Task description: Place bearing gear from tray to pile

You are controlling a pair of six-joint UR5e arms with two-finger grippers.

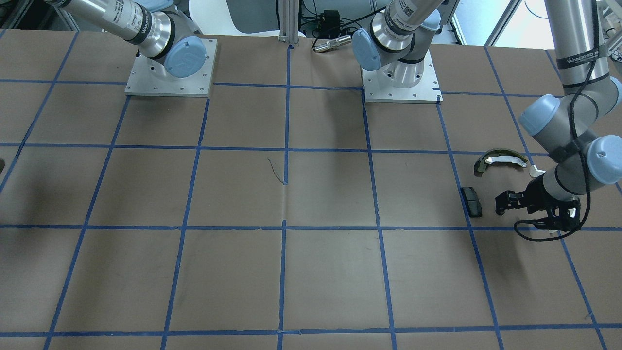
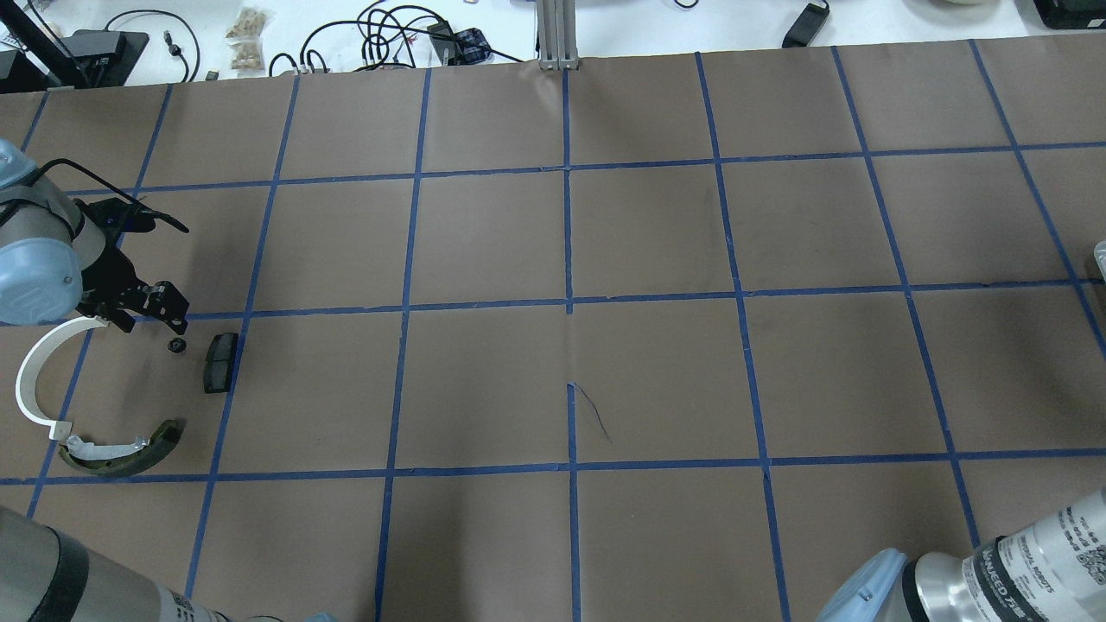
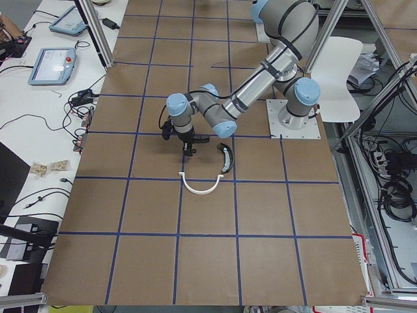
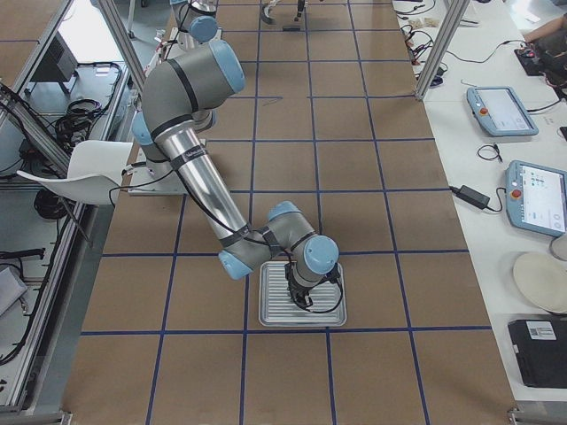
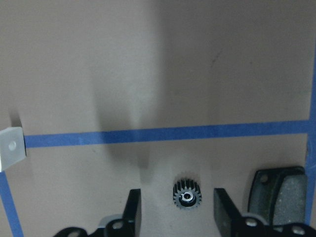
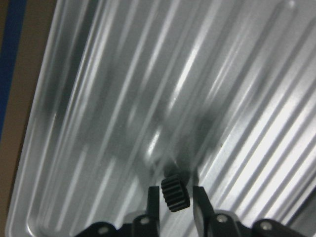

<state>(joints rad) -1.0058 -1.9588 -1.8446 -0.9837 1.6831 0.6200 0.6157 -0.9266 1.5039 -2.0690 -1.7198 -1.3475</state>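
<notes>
You: left fingers released, straddling small gear lying on surface beside dark pad, so it joins pile. Right fingers pinch second gear in tray, likely for lifting.

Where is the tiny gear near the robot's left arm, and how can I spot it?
Find the left arm's tool over the brown table. Between its open fingers lies the gear, beside a dark rectangular pad. It is the smallest piece there: round, black, with teeth all around.
</notes>
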